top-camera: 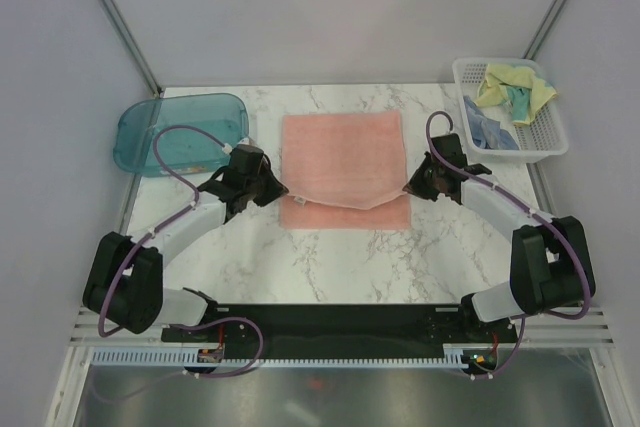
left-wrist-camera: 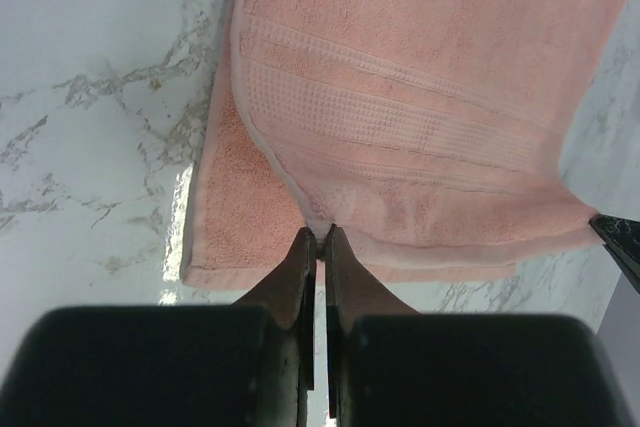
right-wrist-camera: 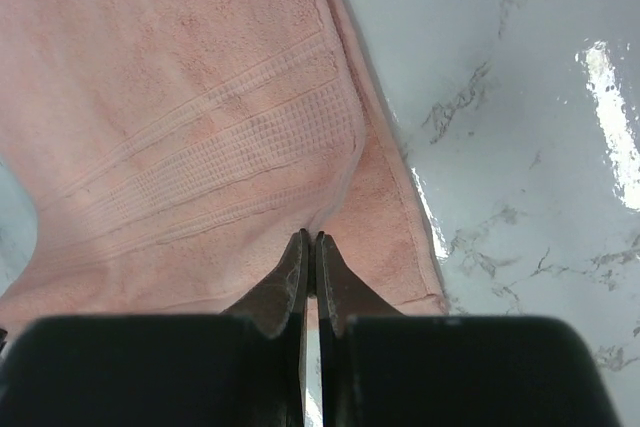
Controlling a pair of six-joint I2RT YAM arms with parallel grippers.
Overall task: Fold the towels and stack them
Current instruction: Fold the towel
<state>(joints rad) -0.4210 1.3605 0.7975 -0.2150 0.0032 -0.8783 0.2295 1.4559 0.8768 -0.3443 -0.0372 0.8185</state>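
The left jaws and right jaws each pinch a near corner of the pink towel (top-camera: 342,152); this fold looks nearly done. Three towels (top-camera: 508,87) wait in the basket (top-camera: 548,133), right of it.

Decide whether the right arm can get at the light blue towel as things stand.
Probably not yet: the right tool is shut on the salmon-pink towel's corner. Otherwise the way looks free; the light blue towel lies in the basket close on its side.

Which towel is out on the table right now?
The pink towel; the blue towel, teal towel and yellow towel lie crumpled in the basket.
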